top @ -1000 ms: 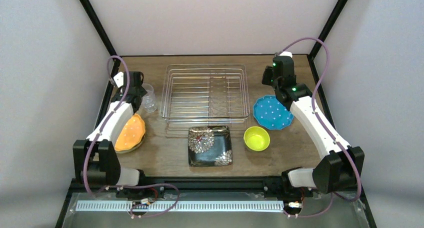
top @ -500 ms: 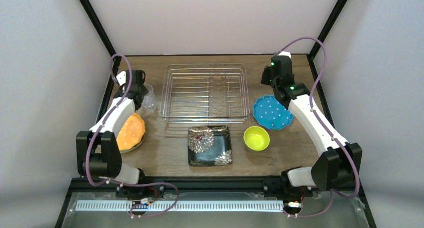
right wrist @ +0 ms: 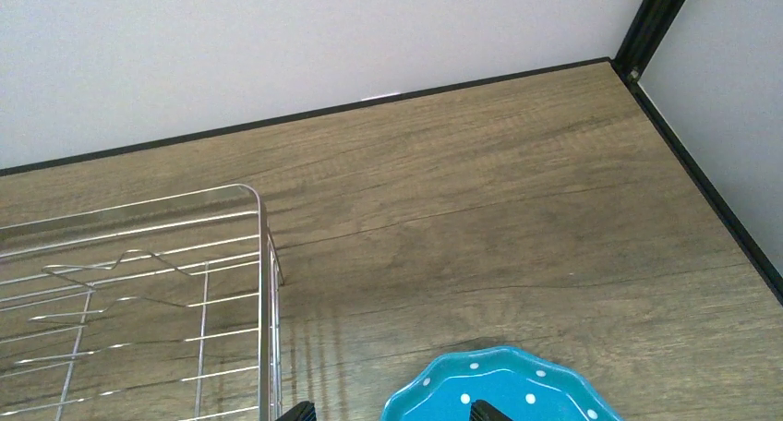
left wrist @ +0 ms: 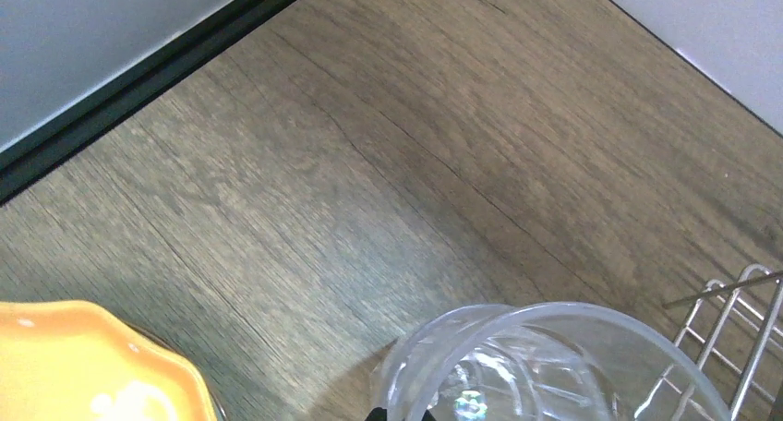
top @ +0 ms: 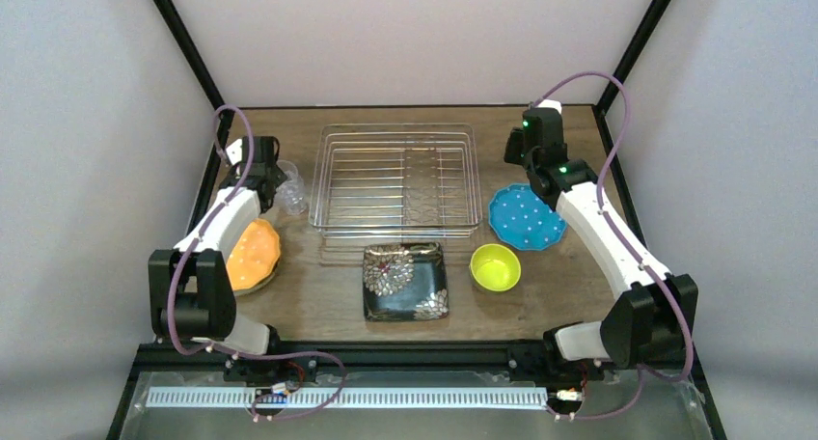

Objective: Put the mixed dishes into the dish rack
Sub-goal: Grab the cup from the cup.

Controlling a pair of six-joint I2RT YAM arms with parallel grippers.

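1. Pickup step: left fingers [top: 276, 179] are at the glass cup [left wrist: 554, 366], just left of the dish rack [top: 397, 127]; I cannot tell whether they grip it.
2. Right fingers [right wrist: 480, 410] are wide open and empty above the blue plate [right wrist: 503, 389].
3. Next: lift the cup over the rack's wall.

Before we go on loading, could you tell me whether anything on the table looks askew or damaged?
Nothing looks broken or spilled. Only the glass cup, at the left hand beside the rack, seems slightly tilted, though that is hard to tell.

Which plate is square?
The black flowered plate at the front middle. The orange plate and the blue dotted plate are both round with wavy edges.
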